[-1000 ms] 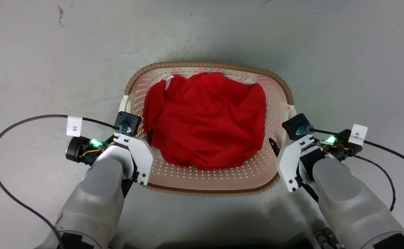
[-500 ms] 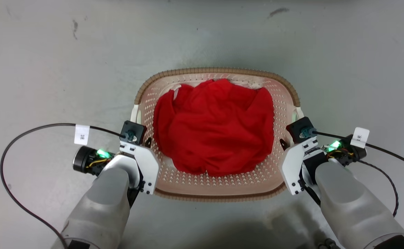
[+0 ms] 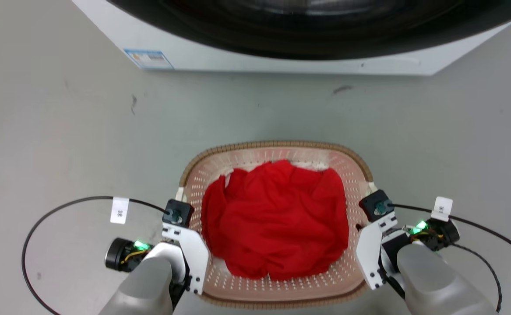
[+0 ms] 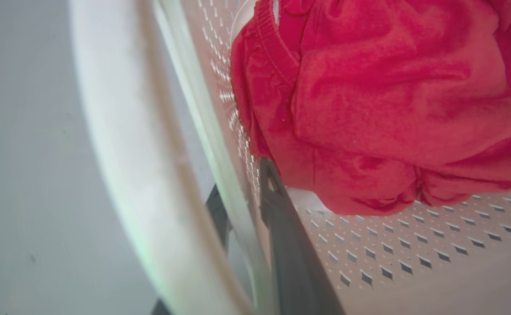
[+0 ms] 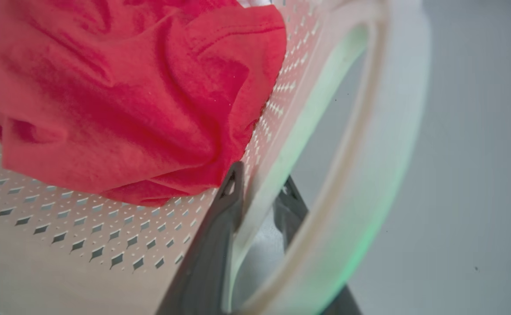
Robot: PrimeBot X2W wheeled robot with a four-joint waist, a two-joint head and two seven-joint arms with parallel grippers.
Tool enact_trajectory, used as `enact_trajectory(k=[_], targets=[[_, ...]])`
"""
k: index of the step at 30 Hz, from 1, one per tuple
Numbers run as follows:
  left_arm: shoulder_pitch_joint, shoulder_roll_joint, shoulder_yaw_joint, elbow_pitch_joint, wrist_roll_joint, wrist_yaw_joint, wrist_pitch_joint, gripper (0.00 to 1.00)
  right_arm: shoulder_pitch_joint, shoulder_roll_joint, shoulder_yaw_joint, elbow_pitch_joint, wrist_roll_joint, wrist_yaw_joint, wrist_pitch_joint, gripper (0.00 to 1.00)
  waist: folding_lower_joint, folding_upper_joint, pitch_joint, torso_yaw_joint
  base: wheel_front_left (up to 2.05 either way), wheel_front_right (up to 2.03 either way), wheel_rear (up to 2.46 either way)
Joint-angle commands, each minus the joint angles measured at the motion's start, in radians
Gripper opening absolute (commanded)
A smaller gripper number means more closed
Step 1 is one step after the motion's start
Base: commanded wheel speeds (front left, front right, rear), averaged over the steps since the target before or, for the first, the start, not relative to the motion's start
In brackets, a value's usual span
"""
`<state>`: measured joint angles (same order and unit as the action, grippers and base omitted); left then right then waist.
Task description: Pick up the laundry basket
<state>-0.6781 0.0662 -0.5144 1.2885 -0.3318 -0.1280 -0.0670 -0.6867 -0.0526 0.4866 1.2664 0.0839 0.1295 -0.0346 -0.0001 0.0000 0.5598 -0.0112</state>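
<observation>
The laundry basket (image 3: 277,145), pale pink with a brown woven-look rim, sits between my two arms with a red garment (image 3: 277,218) heaped inside. My left gripper (image 4: 237,181) is shut on the basket's left wall (image 4: 413,262): one finger lies inside against the perforated wall, the other outside behind the white handle (image 4: 115,131). On the opposite side, my right gripper (image 5: 262,175) clamps the wall (image 5: 62,227) the same way, beside its white handle (image 5: 386,131). In the head view the left gripper (image 3: 189,245) and right gripper (image 3: 362,238) flank the basket.
A white washing machine (image 3: 281,61) with a dark round door stands across the top of the head view, beyond a strip of grey floor (image 3: 62,131). Black cables (image 3: 40,218) loop out from both wrists over the floor.
The head camera has shifted: the washing machine has come into view at the top, and the basket and arms sit lower and smaller. Both grippers have closed on the basket's sides.
</observation>
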Motion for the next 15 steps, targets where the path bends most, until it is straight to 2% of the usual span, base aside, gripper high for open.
enact_trajectory(k=[1,15], targets=[[0.021,-0.006,-0.016,-0.003,-0.009,-0.003,0.012,0.0,0.009,0.004,0.012,-0.005,0.005,0.002,-0.002,0.0,0.0001,0.0,-0.055,0.006,0.0,0.0,0.0],[0.157,0.008,-0.161,-0.061,-0.175,-0.004,0.126,0.0,0.125,0.007,0.137,-0.009,0.107,0.002,0.065,0.0,0.0001,0.0,-0.284,0.012,0.0,0.0,0.0]])
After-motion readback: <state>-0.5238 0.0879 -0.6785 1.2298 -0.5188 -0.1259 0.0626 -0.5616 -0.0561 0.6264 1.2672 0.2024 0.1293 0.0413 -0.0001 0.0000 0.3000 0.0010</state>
